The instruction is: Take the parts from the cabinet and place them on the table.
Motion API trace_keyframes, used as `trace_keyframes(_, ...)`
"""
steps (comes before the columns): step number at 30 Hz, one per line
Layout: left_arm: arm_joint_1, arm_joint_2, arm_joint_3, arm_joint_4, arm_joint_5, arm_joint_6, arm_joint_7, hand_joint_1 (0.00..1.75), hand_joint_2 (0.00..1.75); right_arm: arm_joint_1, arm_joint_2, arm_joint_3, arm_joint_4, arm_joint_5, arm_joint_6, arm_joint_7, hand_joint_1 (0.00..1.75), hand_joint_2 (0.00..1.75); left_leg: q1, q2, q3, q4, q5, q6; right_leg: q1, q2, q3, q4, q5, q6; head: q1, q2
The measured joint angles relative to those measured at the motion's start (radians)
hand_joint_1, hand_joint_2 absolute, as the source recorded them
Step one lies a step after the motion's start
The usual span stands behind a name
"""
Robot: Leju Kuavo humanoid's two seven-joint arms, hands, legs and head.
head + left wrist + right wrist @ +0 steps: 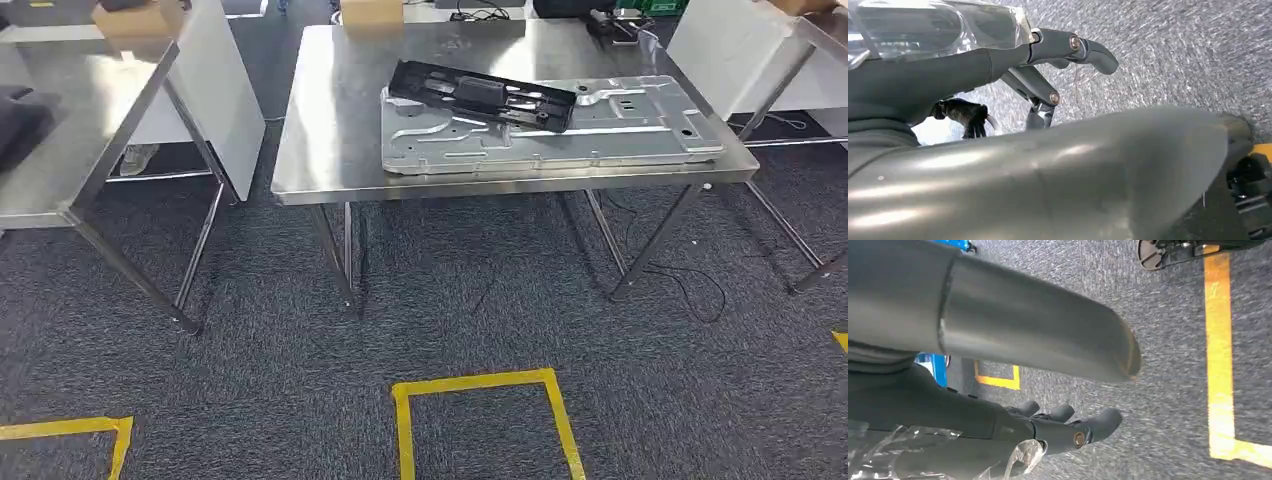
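A black plastic part [480,95] lies on top of a large silver sheet-metal panel [620,135] on the steel table [330,110] straight ahead. My left hand [1013,65] hangs over grey carpet, its fingers [1095,52] spread apart with nothing between them. My right hand [1048,432] also hangs above the carpet, its fingers [1103,420] stretched out and holding nothing. Clear plastic wrap covers both wrists. No cabinet is in view.
A second steel table [70,130] stands to the left and a third [770,40] to the right, with carpeted gaps between them. Yellow tape squares [485,385] mark the floor in front. Cables [690,285] trail under the middle table. A cardboard box [140,18] sits at the back left.
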Motion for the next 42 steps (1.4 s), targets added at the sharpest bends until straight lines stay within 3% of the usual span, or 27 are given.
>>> trace_keyframes(1, 0.000, 0.000, 0.000, 0.000, -0.002, 0.000, 0.000, 0.00, 0.00, -0.001, 0.000, 0.000, 0.001, 0.003, -0.002, -0.001, 0.00, 0.00, 0.001, 0.007, 0.001, 0.003, -0.002, -0.002, -0.001, -0.013, 0.056, -0.106, 0.048, 0.000, 0.000, 0.000)
trace_keyframes(2, 0.000, 0.000, 0.000, 0.000, -0.005, 0.000, 0.002, 0.00, 0.00, -0.002, 0.000, 0.000, 0.001, 0.009, -0.004, -0.003, 0.00, 0.00, -0.001, 0.013, 0.002, 0.009, -0.005, -0.008, -0.001, -0.051, 0.106, -0.198, 0.081, 0.001, 0.000, 0.000)
trace_keyframes(3, 0.000, 0.002, 0.000, 0.000, -0.010, 0.000, 0.003, 0.00, 0.00, -0.004, 0.002, 0.000, 0.001, 0.010, -0.003, -0.005, 0.00, 0.00, -0.013, 0.019, -0.004, 0.019, -0.012, -0.016, 0.009, -0.084, 0.118, -0.235, 0.068, -0.003, 0.000, 0.000)
trace_keyframes(4, 0.000, 0.002, -0.001, 0.000, -0.015, -0.001, 0.004, 0.00, 0.00, -0.006, 0.002, 0.001, 0.001, 0.011, -0.003, -0.005, 0.00, 0.00, -0.013, 0.024, -0.006, 0.022, -0.013, -0.020, 0.005, -0.063, 0.111, -0.232, 0.074, -0.019, 0.000, 0.000)
trace_keyframes(7, 0.000, 0.003, -0.002, 0.000, -0.016, 0.002, 0.005, 0.00, 0.00, -0.004, 0.003, 0.001, 0.004, 0.012, -0.002, -0.005, 0.00, 0.00, -0.010, 0.049, -0.006, 0.025, -0.014, -0.025, 0.009, -0.038, 0.101, -0.233, 0.080, -0.036, 0.000, 0.000)
trace_keyframes(8, 0.000, 0.004, -0.002, 0.000, -0.016, 0.004, 0.005, 0.00, 0.00, -0.005, 0.003, 0.002, 0.005, 0.012, -0.001, -0.005, 0.00, 0.00, -0.004, 0.027, -0.010, 0.035, -0.026, -0.034, 0.005, -0.034, 0.101, -0.234, 0.084, -0.042, 0.000, 0.000)
trace_keyframes(9, -0.002, 0.004, -0.002, 0.000, -0.016, 0.004, 0.003, 0.00, 0.00, -0.008, 0.003, 0.002, 0.005, 0.012, -0.001, -0.005, 0.00, 0.00, -0.002, -0.019, -0.032, 0.089, -0.070, -0.044, 0.004, -0.024, 0.096, -0.234, 0.088, -0.048, 0.000, 0.000)
trace_keyframes(10, -0.004, 0.004, -0.002, 0.000, -0.016, 0.004, 0.002, 0.00, 0.00, -0.009, 0.003, 0.002, 0.005, 0.013, -0.001, -0.005, 0.00, 0.00, 0.002, -0.032, -0.065, 0.168, -0.116, -0.049, 0.004, -0.017, 0.092, -0.234, 0.090, -0.052, 0.000, 0.000)
trace_keyframes(12, -0.005, 0.004, -0.002, 0.000, -0.010, 0.021, -0.019, 0.00, 0.00, -0.009, 0.003, 0.002, 0.006, 0.008, 0.003, 0.005, 0.00, 0.00, 0.005, -0.038, -0.137, 0.337, -0.186, -0.053, 0.004, 0.005, 0.084, -0.234, 0.095, -0.056, 0.000, 0.000)
trace_keyframes(13, -0.004, 0.004, -0.002, 0.000, -0.009, 0.029, -0.038, 0.00, 0.00, -0.008, 0.003, 0.002, 0.007, -0.003, 0.004, 0.013, 0.00, 0.00, 0.006, -0.039, -0.153, 0.374, -0.190, -0.053, 0.004, 0.017, 0.082, -0.234, 0.097, -0.055, 0.000, 0.000)
trace_keyframes(15, -0.004, 0.004, -0.002, 0.000, -0.021, 0.035, -0.065, 0.00, 0.00, -0.008, 0.004, 0.002, 0.010, -0.022, 0.007, 0.016, 0.00, 0.00, 0.006, -0.040, -0.133, 0.336, -0.155, -0.050, 0.004, 0.036, 0.082, -0.234, 0.099, -0.054, 0.000, 0.000)
trace_keyframes(20, -0.004, 0.004, -0.002, 0.000, -0.024, 0.037, -0.069, 0.00, 0.00, -0.008, 0.004, 0.002, 0.010, -0.024, 0.007, 0.015, 0.00, 0.00, 0.006, -0.040, -0.127, 0.324, -0.148, -0.049, 0.004, 0.039, 0.082, -0.234, 0.099, -0.053, 0.000, 0.000)
trace_keyframes(22, -0.003, 0.003, -0.006, 0.000, -0.026, 0.051, -0.085, 0.00, 0.00, -0.007, 0.004, 0.002, 0.010, -0.040, 0.013, 0.014, 0.00, 0.00, 0.007, -0.050, -0.070, 0.207, -0.085, -0.043, 0.004, 0.059, 0.084, -0.234, 0.102, -0.050, 0.000, 0.000)
trace_keyframes(23, 0.005, 0.004, -0.007, 0.000, -0.011, 0.079, -0.099, 0.00, 0.00, -0.009, 0.011, 0.002, 0.010, -0.046, 0.025, 0.005, 0.00, 0.00, 0.007, -0.129, 0.003, 0.032, -0.027, -0.029, 0.010, 0.090, 0.077, -0.229, 0.108, -0.039, -0.001, 0.000)
trace_keyframes(24, -0.007, 0.004, -0.007, -0.001, 0.000, 0.100, -0.111, 0.00, 0.00, 0.001, 0.014, 0.002, 0.012, -0.045, 0.030, -0.009, 0.00, 0.00, 0.004, -0.104, -0.006, 0.031, -0.021, -0.017, 0.003, 0.124, 0.058, -0.234, 0.123, -0.014, 0.000, 0.000)
trace_keyframes(25, -0.010, 0.004, -0.007, -0.001, 0.002, 0.101, -0.110, 0.00, 0.00, 0.000, 0.014, 0.002, 0.016, -0.045, 0.031, -0.009, 0.00, 0.00, 0.010, -0.089, -0.006, 0.022, -0.011, -0.007, -0.001, 0.112, 0.055, -0.226, 0.117, -0.013, 0.000, 0.000)
trace_keyframes(26, -0.012, 0.004, -0.007, -0.001, 0.002, 0.101, -0.104, 0.00, 0.00, -0.001, 0.018, 0.002, 0.016, -0.045, 0.031, -0.009, 0.00, 0.00, 0.007, -0.079, -0.010, 0.022, -0.009, 0.000, 0.004, 0.057, 0.038, -0.188, 0.084, -0.011, 0.001, 0.000)
trace_keyframes(27, -0.011, 0.004, -0.007, -0.001, 0.002, 0.098, -0.090, 0.00, 0.00, -0.002, 0.020, 0.002, 0.016, -0.047, 0.034, -0.010, 0.00, 0.00, 0.005, -0.067, -0.013, 0.022, -0.007, 0.005, 0.006, 0.030, 0.006, -0.119, 0.038, -0.008, 0.000, 0.000)
trace_keyframes(29, -0.006, 0.004, -0.007, -0.001, 0.002, 0.088, -0.060, 0.00, 0.00, -0.005, 0.023, 0.002, 0.016, -0.051, 0.037, -0.012, 0.00, 0.00, -0.001, -0.038, -0.018, 0.023, -0.006, 0.007, 0.004, 0.012, -0.066, 0.052, -0.044, -0.001, 0.003, 0.000)
trace_keyframes(30, -0.005, 0.005, -0.007, -0.001, 0.002, 0.082, -0.045, 0.00, 0.00, -0.004, 0.026, 0.002, 0.016, -0.053, 0.038, -0.012, 0.00, 0.00, -0.003, -0.024, -0.021, 0.023, -0.005, 0.008, 0.004, 0.010, -0.087, 0.110, -0.060, 0.001, 0.003, 0.000)
trace_keyframes(31, -0.005, 0.005, -0.007, -0.001, 0.001, 0.075, -0.025, 0.00, 0.00, -0.003, 0.029, 0.002, 0.016, -0.055, 0.037, -0.011, 0.00, 0.00, -0.003, -0.010, -0.021, 0.023, -0.005, 0.008, 0.004, 0.009, -0.080, 0.109, -0.051, 0.002, 0.003, 0.000)
trace_keyframes(32, -0.006, 0.005, -0.007, -0.001, -0.003, 0.066, -0.007, 0.00, 0.00, -0.003, 0.029, 0.002, 0.016, -0.059, 0.037, -0.009, 0.00, 0.00, -0.003, 0.003, -0.021, 0.023, -0.005, 0.008, 0.004, 0.005, -0.042, 0.052, -0.020, 0.001, 0.003, 0.000)
trace_keyframes(34, -0.008, 0.005, -0.009, -0.001, -0.012, 0.053, 0.018, 0.00, 0.00, -0.003, 0.029, 0.002, 0.018, -0.065, 0.037, -0.003, 0.00, 0.00, -0.003, 0.020, -0.017, 0.023, -0.006, 0.006, 0.005, -0.020, 0.065, -0.129, 0.051, -0.004, 0.002, 0.000)
trace_keyframes(35, -0.009, 0.006, -0.010, -0.001, -0.014, 0.050, 0.025, 0.00, 0.00, -0.004, 0.029, 0.002, 0.018, -0.066, 0.037, -0.002, 0.00, 0.00, -0.007, 0.030, -0.014, 0.025, -0.007, 0.003, 0.008, -0.079, 0.121, -0.223, 0.066, -0.010, 0.003, 0.000)
trace_keyframes(36, -0.009, 0.007, -0.010, -0.001, -0.013, 0.055, 0.023, 0.00, 0.00, -0.006, 0.029, 0.002, 0.018, -0.065, 0.038, 0.000, 0.00, 0.00, -0.014, 0.038, -0.015, 0.028, -0.011, -0.004, 0.017, -0.076, 0.121, -0.238, 0.068, -0.021, 0.002, 0.000)
trace_keyframes(40, -0.014, 0.012, -0.010, -0.001, 0.007, 0.098, -0.049, 0.00, 0.00, -0.003, 0.031, 0.002, 0.021, -0.072, 0.037, 0.012, 0.00, 0.00, -0.012, 0.067, -0.014, 0.031, -0.012, -0.025, 0.015, -0.036, 0.110, -0.243, 0.080, -0.047, 0.003, 0.000)
trace_keyframes(42, -0.016, 0.016, -0.010, -0.001, 0.013, 0.104, -0.060, 0.00, 0.00, -0.006, 0.035, 0.002, 0.021, -0.069, 0.037, 0.010, 0.00, 0.00, -0.001, -0.019, -0.045, 0.113, -0.077, -0.044, 0.009, -0.021, 0.104, -0.243, 0.089, -0.060, 0.002, 0.000)
